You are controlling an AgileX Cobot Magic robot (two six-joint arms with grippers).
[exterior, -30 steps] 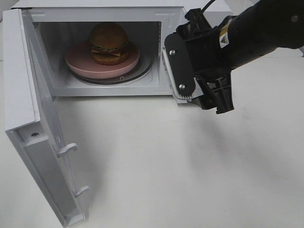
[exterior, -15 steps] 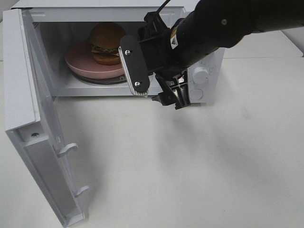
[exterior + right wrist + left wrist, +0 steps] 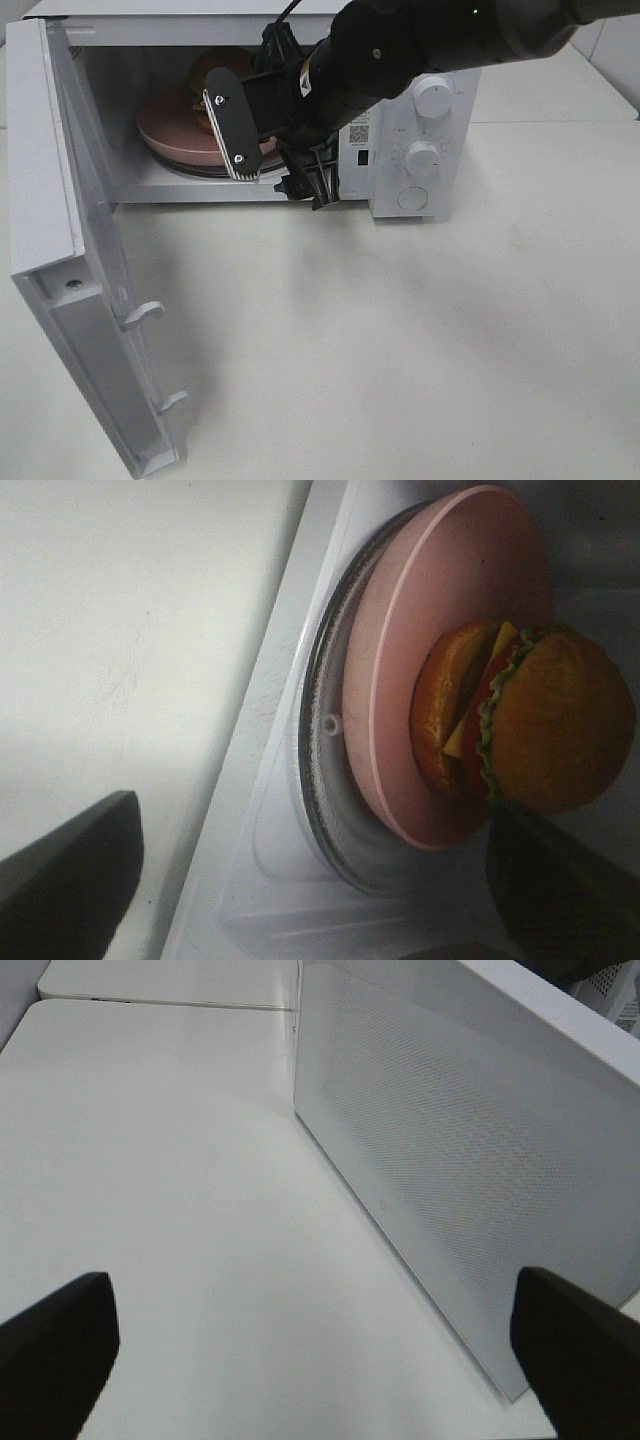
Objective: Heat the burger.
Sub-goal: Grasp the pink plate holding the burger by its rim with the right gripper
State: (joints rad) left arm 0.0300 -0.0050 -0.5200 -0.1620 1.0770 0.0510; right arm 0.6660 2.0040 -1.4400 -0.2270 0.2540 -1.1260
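So the microwave (image 3: 400, 120) sits at the far side of the white table (image 3: 420, 340) with its door (image 3: 90, 270) swung wide open toward the near left. Inside, the burger (image 3: 530, 720) is sitting on the pink plate (image 3: 400, 680), and the plate rests on the round glass turntable (image 3: 320, 780). From the high camera you only catch a sliver of the bun, since the right arm is in front of it.

The right gripper (image 3: 275, 150) is right at the mouth of the microwave, reaching in from the right side, jaws spread wide and nothing between them. In its wrist view the burger and plate lie between the two dark fingertips (image 3: 70, 880), not touching either one as far as I can tell.

The left gripper (image 3: 310, 1350) is off by the outside face of the open door, also spread wide and empty, just white table under it. It isn't visible from the high camera.
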